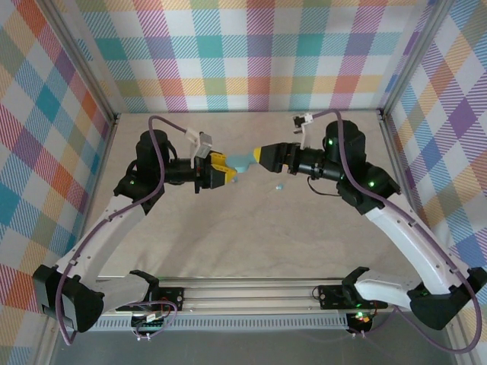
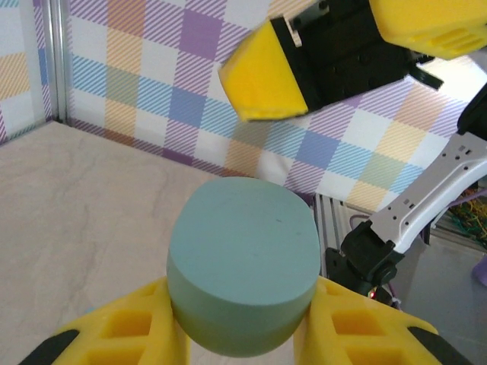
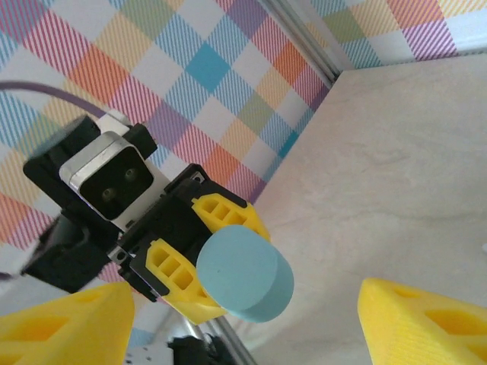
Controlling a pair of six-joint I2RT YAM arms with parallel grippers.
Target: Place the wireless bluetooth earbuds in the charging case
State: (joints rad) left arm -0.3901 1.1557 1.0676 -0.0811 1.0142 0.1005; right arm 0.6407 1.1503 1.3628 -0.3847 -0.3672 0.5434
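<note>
A teal oval charging case [image 1: 242, 161] is held above the middle of the table, with my left gripper [image 1: 227, 170] shut on it. In the left wrist view the case [image 2: 243, 262] sits closed between the two yellow fingers [image 2: 129, 327]. My right gripper [image 1: 264, 156] faces it from the right, open, with nothing between its fingers [image 3: 426, 319]. In the right wrist view the case [image 3: 243, 277] and the left gripper's fingers [image 3: 179, 277] lie ahead. One tiny teal earbud [image 1: 278, 187] lies on the table below the right gripper. The other earbuds are hidden or too small to tell.
Plaid walls [image 1: 251, 53] enclose the beige table [image 1: 251, 236] at the back and on both sides. An aluminium rail [image 1: 251, 293] with both arm bases runs along the near edge.
</note>
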